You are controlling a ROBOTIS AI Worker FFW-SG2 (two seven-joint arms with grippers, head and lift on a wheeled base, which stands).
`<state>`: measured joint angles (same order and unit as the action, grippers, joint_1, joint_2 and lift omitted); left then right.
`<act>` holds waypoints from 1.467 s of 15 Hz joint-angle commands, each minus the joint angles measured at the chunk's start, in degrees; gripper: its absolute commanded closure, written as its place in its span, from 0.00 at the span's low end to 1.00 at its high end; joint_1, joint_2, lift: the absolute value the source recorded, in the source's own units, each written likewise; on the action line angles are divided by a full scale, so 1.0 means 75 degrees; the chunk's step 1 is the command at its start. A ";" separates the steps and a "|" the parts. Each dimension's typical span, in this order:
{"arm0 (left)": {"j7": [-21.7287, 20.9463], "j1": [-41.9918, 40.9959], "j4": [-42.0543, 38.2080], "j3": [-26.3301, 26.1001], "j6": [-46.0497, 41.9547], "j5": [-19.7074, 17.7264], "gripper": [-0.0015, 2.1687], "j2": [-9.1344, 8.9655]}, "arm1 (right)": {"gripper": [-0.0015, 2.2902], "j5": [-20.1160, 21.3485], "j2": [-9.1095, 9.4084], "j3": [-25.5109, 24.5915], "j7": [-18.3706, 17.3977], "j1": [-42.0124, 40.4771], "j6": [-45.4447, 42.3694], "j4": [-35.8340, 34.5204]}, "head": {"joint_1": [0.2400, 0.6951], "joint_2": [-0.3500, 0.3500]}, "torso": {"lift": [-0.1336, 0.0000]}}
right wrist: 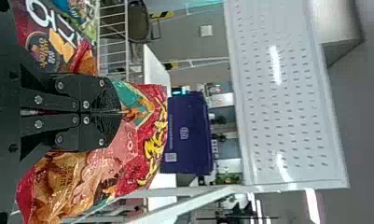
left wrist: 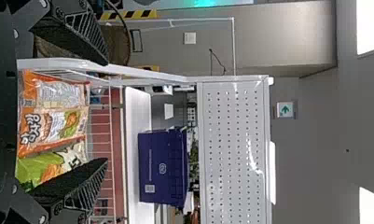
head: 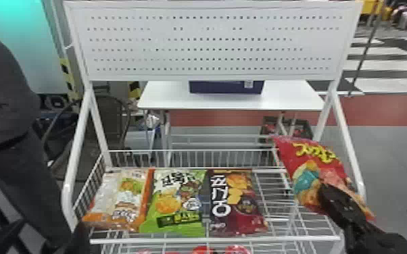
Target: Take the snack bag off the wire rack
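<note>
While your right gripper point(right wrist: 119, 112) pinches the red snack bag point(head: 314, 153) between closed fingers, it hangs tilted past them above the rack's right end; slick film could slide or twist if the grip is shallow. Just beyond the fingertips, a sideways swing could snag it on the right post point(head: 350, 148). To the fingers' left, the wire rack point(head: 213, 240) holds three packs side by side: orange-and-white point(head: 123, 196), green point(head: 175, 202), dark point(head: 235, 202). Farther left, your left gripper point(left wrist: 107, 112) sits with fingers wide.
</note>
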<state>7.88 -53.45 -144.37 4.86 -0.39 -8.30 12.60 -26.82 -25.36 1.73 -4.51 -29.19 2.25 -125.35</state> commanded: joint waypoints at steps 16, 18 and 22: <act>0.0027 -0.0068 -0.0040 0.0114 0.0000 -0.0101 0.08 0.0055 | 0.96 0.0177 -0.0286 -0.1098 -0.0547 -0.2847 -0.2602 -0.0783 | 0.57 0.50 | 1.00; 0.0027 -0.0068 -0.0028 0.0114 0.0000 -0.0101 0.08 0.0055 | 0.96 0.0177 -0.0286 -0.1098 -0.0547 -0.2847 -0.2602 -0.0783 | 0.57 0.50 | 1.00; 0.0027 -0.0057 -0.0040 0.0114 0.0000 -0.0101 0.08 0.0055 | 0.96 0.0189 -0.0298 -0.1086 -0.0535 -0.2847 -0.2602 -0.0795 | 0.57 0.50 | 1.00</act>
<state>8.08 -53.88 -144.66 5.71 -0.39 -9.05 13.00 -25.45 -27.53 -6.46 -8.57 -50.54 -17.26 -131.22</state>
